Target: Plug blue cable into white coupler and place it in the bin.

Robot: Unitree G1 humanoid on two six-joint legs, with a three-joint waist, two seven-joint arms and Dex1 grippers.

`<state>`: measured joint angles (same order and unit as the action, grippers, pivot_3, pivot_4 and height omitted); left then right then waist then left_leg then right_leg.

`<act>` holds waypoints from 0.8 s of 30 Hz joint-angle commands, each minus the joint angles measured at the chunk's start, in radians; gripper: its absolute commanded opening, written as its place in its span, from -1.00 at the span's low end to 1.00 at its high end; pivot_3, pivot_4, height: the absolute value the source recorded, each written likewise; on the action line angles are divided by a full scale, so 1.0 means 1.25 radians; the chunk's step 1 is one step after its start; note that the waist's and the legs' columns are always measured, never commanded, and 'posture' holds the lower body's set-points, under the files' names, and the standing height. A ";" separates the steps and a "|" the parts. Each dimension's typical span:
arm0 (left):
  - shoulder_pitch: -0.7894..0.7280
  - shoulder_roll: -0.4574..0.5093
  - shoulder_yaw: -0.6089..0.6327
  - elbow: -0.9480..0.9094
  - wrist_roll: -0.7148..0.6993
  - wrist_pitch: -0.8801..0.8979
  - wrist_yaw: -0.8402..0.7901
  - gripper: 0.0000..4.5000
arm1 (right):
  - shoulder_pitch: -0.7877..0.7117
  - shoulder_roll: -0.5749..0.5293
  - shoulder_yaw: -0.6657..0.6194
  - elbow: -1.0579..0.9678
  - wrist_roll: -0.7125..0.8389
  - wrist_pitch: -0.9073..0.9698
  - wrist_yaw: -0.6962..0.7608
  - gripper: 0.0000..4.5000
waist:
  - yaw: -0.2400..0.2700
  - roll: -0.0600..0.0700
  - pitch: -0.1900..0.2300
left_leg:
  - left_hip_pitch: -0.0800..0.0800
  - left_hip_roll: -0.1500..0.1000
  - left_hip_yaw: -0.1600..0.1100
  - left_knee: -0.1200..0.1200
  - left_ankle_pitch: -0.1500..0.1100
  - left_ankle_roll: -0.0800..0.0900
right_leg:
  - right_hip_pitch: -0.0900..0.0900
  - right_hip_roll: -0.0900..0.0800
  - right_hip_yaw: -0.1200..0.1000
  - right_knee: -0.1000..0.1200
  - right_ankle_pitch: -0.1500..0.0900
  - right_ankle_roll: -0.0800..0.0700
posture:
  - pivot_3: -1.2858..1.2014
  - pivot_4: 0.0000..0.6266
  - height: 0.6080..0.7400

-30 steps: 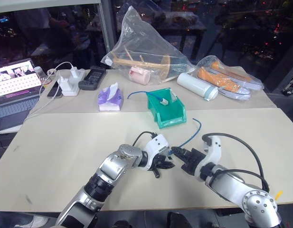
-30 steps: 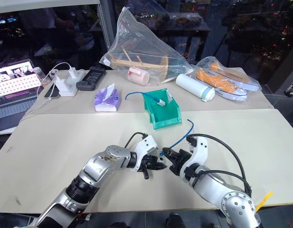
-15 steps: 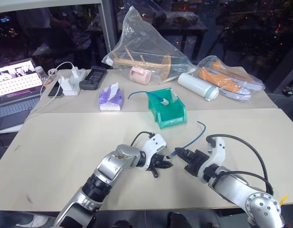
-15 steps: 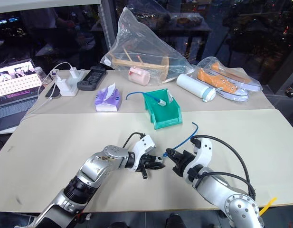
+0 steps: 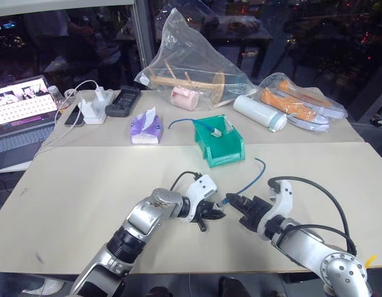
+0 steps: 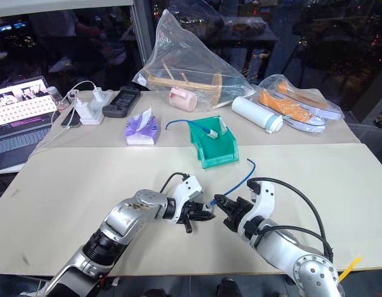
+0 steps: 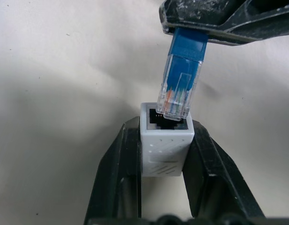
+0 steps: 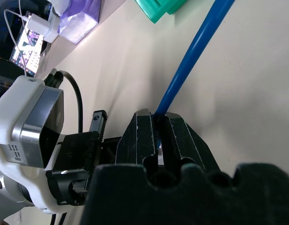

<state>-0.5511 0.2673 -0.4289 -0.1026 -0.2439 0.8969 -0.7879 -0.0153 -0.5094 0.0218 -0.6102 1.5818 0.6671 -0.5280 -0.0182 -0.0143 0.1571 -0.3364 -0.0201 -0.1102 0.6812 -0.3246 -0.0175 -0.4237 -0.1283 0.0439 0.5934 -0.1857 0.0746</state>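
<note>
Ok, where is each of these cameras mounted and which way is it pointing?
Left and right eye views: head-mounted, looking forward and down over the table; both arms show.
Left wrist view: looks along the left gripper, its fingers clamping the white coupler.
Right wrist view: looks along the right gripper, shut on the blue cable.
Shared: both wrist views show the blue cable.
</note>
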 commanded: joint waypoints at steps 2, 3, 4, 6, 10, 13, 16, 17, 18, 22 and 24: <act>-0.005 0.002 0.000 -0.026 -0.013 0.001 -0.004 -0.70 | 0.000 -0.001 -0.011 -0.032 0.005 0.001 0.010 -1.00 | 0.000 0.000 0.000 | 0.000 0.000 0.000 0.000 0.000 0.000 | 0.000 0.000 0.000 0.000 0.000 0.000 | 0.03 -0.52 1.00; -0.005 0.002 0.000 -0.026 -0.013 0.002 -0.004 -0.70 | 0.002 -0.005 -0.008 -0.032 0.007 0.007 0.008 -1.00 | 0.000 0.000 0.000 | 0.000 0.000 0.000 0.000 0.000 0.000 | 0.000 0.000 0.000 0.000 0.000 0.000 | 0.03 -0.52 1.00; -0.005 0.002 -0.001 -0.027 -0.013 0.002 -0.003 -0.70 | 0.003 -0.009 -0.005 -0.030 0.007 0.013 0.007 -1.00 | 0.001 0.000 0.000 | 0.000 0.000 0.000 0.000 0.000 0.000 | 0.000 0.000 0.000 0.000 0.000 0.000 | 0.03 -0.52 1.00; -0.005 0.002 -0.002 -0.027 -0.013 0.002 -0.002 -0.70 | 0.002 -0.016 0.000 -0.027 0.005 0.020 0.006 -1.00 | 0.001 0.000 0.000 | 0.000 0.000 0.000 0.000 0.000 0.000 | 0.000 0.000 0.000 0.000 0.000 0.000 | 0.03 -0.52 1.00; -0.007 0.005 -0.003 -0.028 -0.012 0.001 -0.001 -0.70 | 0.001 -0.025 0.007 -0.022 -0.001 0.033 0.005 -1.00 | 0.001 0.000 0.000 | 0.000 0.000 0.000 0.000 0.000 0.000 | 0.000 0.000 0.000 0.000 0.000 0.000 | 0.03 -0.52 1.00; -0.010 0.007 -0.003 -0.033 -0.011 0.006 0.002 -0.70 | -0.002 -0.033 0.016 -0.020 -0.012 0.045 0.009 -1.00 | 0.001 0.000 0.000 | 0.000 0.000 0.000 0.000 0.000 0.000 | 0.000 0.000 0.000 0.000 0.000 0.000 | 0.03 -0.52 1.00; -0.014 0.010 -0.004 -0.041 -0.012 0.014 0.002 -0.70 | -0.016 -0.043 0.025 -0.022 -0.023 0.059 0.016 -1.00 | 0.001 0.000 0.000 | 0.000 0.000 0.000 0.000 0.000 0.000 | 0.000 0.000 0.000 0.000 0.000 0.000 | 0.03 -0.52 1.00; -0.018 0.009 -0.004 -0.043 -0.013 0.019 0.003 -0.70 | -0.022 -0.048 0.030 -0.024 -0.030 0.066 0.017 -1.00 | 0.001 0.000 0.000 | 0.000 0.000 0.000 0.000 0.000 0.000 | 0.000 0.000 0.000 0.000 0.000 0.000 | 0.03 -0.52 1.00; -0.023 0.009 -0.005 -0.044 -0.013 0.026 0.005 -0.70 | -0.029 -0.054 0.036 -0.026 -0.037 0.075 0.019 -1.00 | 0.001 0.000 0.000 | 0.000 0.000 0.000 0.000 0.000 0.000 | 0.000 0.000 0.000 0.000 0.000 0.000 | 0.03 -0.52 1.00; -0.037 0.003 -0.005 -0.044 -0.013 0.049 0.018 -0.70 | -0.049 -0.066 0.050 -0.027 -0.052 0.098 0.019 -1.00 | 0.001 0.000 0.000 | 0.000 0.000 0.000 0.000 0.000 0.000 | 0.000 0.000 0.000 0.000 0.000 0.000 | 0.03 -0.52 1.00; -0.041 -0.004 -0.002 -0.044 -0.015 0.064 0.028 -0.70 | -0.054 -0.073 0.053 -0.031 -0.059 0.108 0.017 -1.00 | 0.001 0.000 0.000 | 0.000 0.000 0.000 0.000 0.000 0.000 | 0.000 0.000 0.000 0.000 0.000 0.000 | 0.03 -0.52 1.00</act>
<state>-0.5783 0.2705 -0.4419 -0.1217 -0.2588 0.9687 -0.7731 -0.0838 -0.5923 0.0622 -0.6190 1.5086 0.7645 -0.5098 -0.0172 -0.0144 0.1570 -0.3362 -0.0201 -0.1102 0.6819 -0.3246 -0.0176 -0.4231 -0.1283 0.0438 0.5933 -0.1857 0.0745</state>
